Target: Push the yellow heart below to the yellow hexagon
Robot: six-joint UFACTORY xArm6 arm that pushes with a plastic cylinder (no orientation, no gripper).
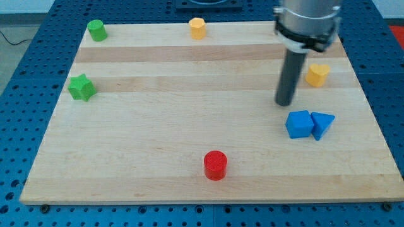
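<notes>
Two greens: a rounded green block (96, 29) sat at the board's (158, 139) top-left corner, with a green star (82, 87) below it near the left edge.
Heart: the yellow block (197, 28) just right of the rod was judged the heart by its outline.
Heading: which way the heart pointed could not be told, and it showed no clear long axis.
Red cylinder (215, 165): stood alone near the bottom edge.
My tip (285, 104): a bare rod with no jaws to open or close, it touched no block.
Key relation: the heart lay close to my tip, up and to the view's right.
Blue cube (299, 124): sat just below my tip, touching a blue triangle (322, 123).
Hexagon (317, 74): the yellow block at the top edge, near the middle, was judged the goal marker.
Likely demand: my tip would have to get behind the heart on its right and drive it leftward and up.
</notes>
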